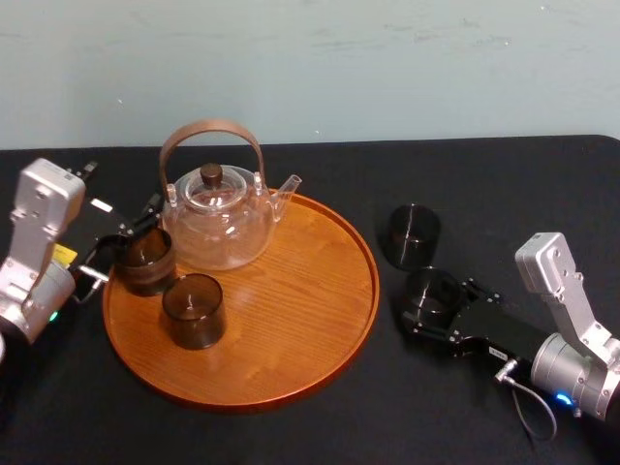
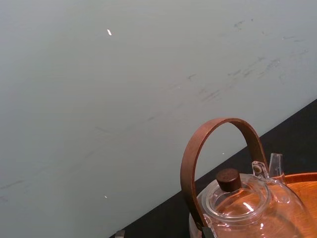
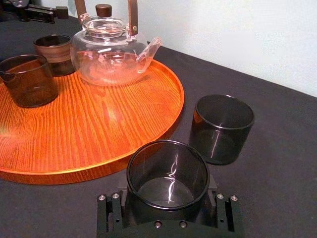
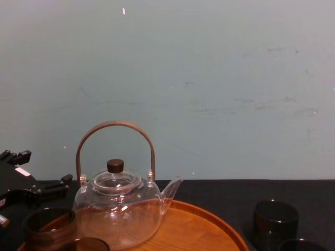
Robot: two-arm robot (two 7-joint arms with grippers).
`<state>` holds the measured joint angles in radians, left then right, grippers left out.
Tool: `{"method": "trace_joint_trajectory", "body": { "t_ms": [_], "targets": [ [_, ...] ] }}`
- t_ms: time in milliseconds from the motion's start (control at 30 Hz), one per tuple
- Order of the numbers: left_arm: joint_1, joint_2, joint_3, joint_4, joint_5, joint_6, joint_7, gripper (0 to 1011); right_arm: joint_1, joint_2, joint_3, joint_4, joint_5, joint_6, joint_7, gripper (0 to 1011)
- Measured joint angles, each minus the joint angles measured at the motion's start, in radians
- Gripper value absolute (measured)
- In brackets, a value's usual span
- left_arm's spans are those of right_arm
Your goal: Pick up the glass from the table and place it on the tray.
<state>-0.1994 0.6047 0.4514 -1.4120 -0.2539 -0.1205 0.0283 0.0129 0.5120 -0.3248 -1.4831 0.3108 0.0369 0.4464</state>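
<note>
**Right gripper point(image 1: 435, 298) on the glass point(image 3: 168, 173), beside the tray point(image 1: 334, 320)**
Fingers open around it: close, lift straight, clear the rim and the second glass point(image 1: 415, 232), then lower onto bare wood.

Seen from my remote console: a plain, pale grey-green wall point(image 4: 209, 78) closes off the scene directly behind the table point(image 1: 504, 184), whose top is matte black from edge to edge. Faint grey scuff marks point(image 4: 261, 107) streak the paint to the right in the chest view, and a small white fleck point(image 4: 123, 10) sits high on the wall. Wall and table meet in one straight line along the table's far edge. The light I am working under is soft and even, leaving the wall flatly lit and the black top dark, with only a dull sheen.
</note>
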Motion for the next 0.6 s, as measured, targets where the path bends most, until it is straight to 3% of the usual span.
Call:
{"method": "trace_joint_trajectory", "body": {
  "t_ms": [400,600],
  "targets": [
    [0.000,0.000,0.000,0.000,0.000,0.000,0.000,1001,-0.002,0.001,0.001,-0.002,0.001,-0.001,0.000,903],
    [0.000,0.000,0.000,0.000,0.000,0.000,0.000,1001,-0.019,0.007,0.009,-0.047,0.004,-0.016,0.002,902]
  ]
}}
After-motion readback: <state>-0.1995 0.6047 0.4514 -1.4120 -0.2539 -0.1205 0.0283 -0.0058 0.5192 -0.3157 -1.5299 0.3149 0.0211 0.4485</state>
